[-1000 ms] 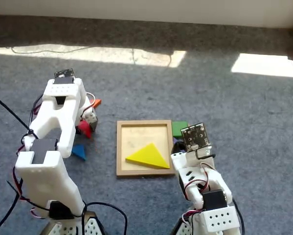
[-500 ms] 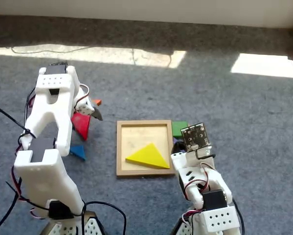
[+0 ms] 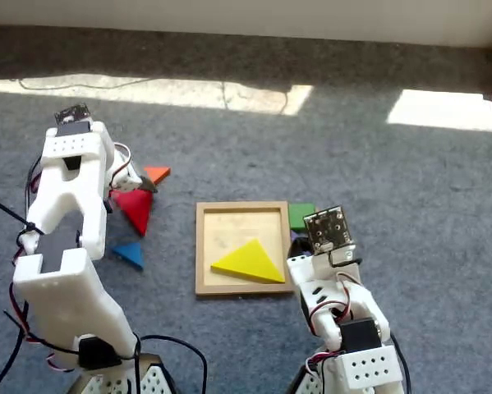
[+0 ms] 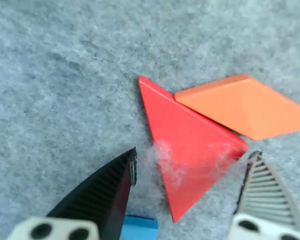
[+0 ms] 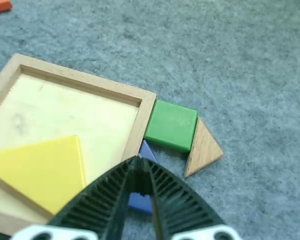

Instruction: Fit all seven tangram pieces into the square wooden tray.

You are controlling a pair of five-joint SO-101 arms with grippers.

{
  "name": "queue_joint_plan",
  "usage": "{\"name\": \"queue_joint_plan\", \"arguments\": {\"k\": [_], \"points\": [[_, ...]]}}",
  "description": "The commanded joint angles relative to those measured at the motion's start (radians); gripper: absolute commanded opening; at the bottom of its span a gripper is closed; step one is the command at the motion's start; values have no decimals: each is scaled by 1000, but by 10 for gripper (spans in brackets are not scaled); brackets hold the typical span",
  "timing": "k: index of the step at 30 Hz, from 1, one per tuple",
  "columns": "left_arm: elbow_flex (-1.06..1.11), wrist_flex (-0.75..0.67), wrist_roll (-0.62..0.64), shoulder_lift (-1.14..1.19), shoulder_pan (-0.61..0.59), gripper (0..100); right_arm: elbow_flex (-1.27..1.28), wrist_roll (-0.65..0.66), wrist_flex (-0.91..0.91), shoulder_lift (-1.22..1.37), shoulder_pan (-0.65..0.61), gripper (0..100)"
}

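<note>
Where sun strikes, counter [image 3: 393,180]: grey carpet, bright patches [image 3: 443,109] along far edge.
Wooden tray [image 3: 201,246]: centre, holding yellow triangle [image 3: 248,263].
Left pincer [image 4: 192,157]: open, astride red triangle [image 4: 185,125].
Right pincer [image 5: 141,167]: closed above blue piece [image 5: 146,150], perhaps touching.

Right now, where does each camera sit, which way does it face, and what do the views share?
High view: fixed above the table, looking down; both arms show, flanking the wooden tray.
Left wrist view: on the left arm, facing down between its open jaws at the red triangle and orange piece.
Right wrist view: on the right arm, facing down past its shut jaws at the green square.
Shared: high and right wrist views both show the tray and yellow triangle.
</note>
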Motion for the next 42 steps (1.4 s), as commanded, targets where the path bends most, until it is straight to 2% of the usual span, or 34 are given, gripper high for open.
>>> {"name": "queue_joint_plan", "arguments": {"k": [1, 4, 15, 19, 22, 35, 42], "points": [[-25, -25, -9, 22, -12, 323, -21, -2, -8, 7, 5, 9], [-99, -14, -9, 84, -12, 322, -21, -2, -8, 7, 5, 9], [-529, 299, -3, 378, -8, 318, -21, -2, -8, 7, 5, 9], [-631, 362, -11, 446, -5, 229, -21, -2, -8, 7, 5, 9], [-679, 373, -12, 472, -5, 184, -21, -2, -8, 7, 5, 9], [-707, 388, -184, 472, 13, 165, -21, -2, -8, 7, 5, 9], [-710, 388, -193, 460, 53, 126, -21, -2, -8, 7, 5, 9]]}}
